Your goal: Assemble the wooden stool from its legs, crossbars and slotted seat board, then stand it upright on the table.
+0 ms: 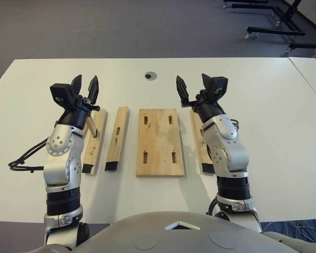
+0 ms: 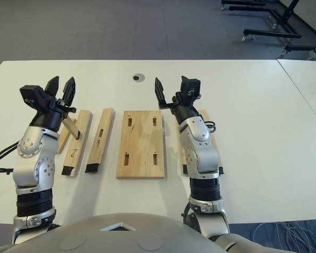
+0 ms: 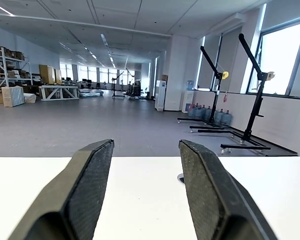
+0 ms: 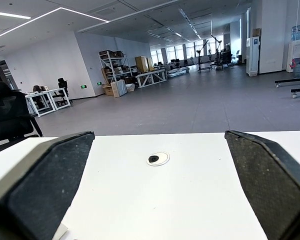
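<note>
On the white table (image 1: 268,116), nearest to the robot's side, lie the parts of the stool, most of them flat and not yet joined. The slotted seat board (image 1: 160,141) is in the middle, with its four slots facing up and its long side running away from the robot. To the robot's left of it there are two legs side by side. The inner leg (image 1: 117,138) is near the board but apart from it. The outer leg (image 1: 93,150) lies just beside the inner one. Both have their dark ends toward the near edge. A thin crossbar (image 2: 71,128) stands up from the far part of the outer leg. On the right of the board more wooden pieces (image 1: 195,132) lie along it, mostly covered by the right arm, so I cannot tell how many they are.

A little farther, the left gripper (image 1: 86,79) hangs above the far end of the outer leg, with its fingers spread and nothing between them. The right gripper (image 1: 191,79) is above the table past the right-hand pieces, also spread wide and empty.

Beyond both grippers a small round cable hole (image 1: 150,76) sits in the table. Behind the far edge, black wheeled stands (image 1: 274,29) stand on the grey floor.
</note>
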### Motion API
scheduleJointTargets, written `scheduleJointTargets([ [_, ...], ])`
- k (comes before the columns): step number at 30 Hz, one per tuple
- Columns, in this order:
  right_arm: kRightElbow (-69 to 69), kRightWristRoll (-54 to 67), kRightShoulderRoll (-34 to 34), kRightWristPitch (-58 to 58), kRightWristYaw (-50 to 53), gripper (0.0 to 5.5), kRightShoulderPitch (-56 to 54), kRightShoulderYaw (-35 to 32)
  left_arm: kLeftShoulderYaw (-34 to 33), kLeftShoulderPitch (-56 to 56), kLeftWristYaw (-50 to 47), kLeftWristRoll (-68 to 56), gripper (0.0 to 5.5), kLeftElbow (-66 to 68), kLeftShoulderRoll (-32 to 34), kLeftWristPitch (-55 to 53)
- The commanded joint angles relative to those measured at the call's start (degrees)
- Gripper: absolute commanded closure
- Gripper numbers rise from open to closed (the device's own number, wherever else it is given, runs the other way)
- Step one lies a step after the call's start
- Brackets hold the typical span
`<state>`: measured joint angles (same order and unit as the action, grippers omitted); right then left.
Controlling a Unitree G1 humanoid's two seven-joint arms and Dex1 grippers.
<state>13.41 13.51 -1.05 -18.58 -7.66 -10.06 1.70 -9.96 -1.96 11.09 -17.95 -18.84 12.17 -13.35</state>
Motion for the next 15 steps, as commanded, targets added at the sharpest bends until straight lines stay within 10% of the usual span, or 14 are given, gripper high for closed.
scheduleJointTargets([
  [1,0.12,0.11,-0.6,0.14,0.67,0.7,0.73,-0.19,-0.46,-0.13,1.19,-1.08,3.12,-0.59,1.8,-3.27],
  [15,3.18,-1.77,-2.74,2.43,3.03,0.7,6.78,2.08,-9.24,-5.75,7.29,-9.14,3.12,-3.46,9.65,-4.72],
])
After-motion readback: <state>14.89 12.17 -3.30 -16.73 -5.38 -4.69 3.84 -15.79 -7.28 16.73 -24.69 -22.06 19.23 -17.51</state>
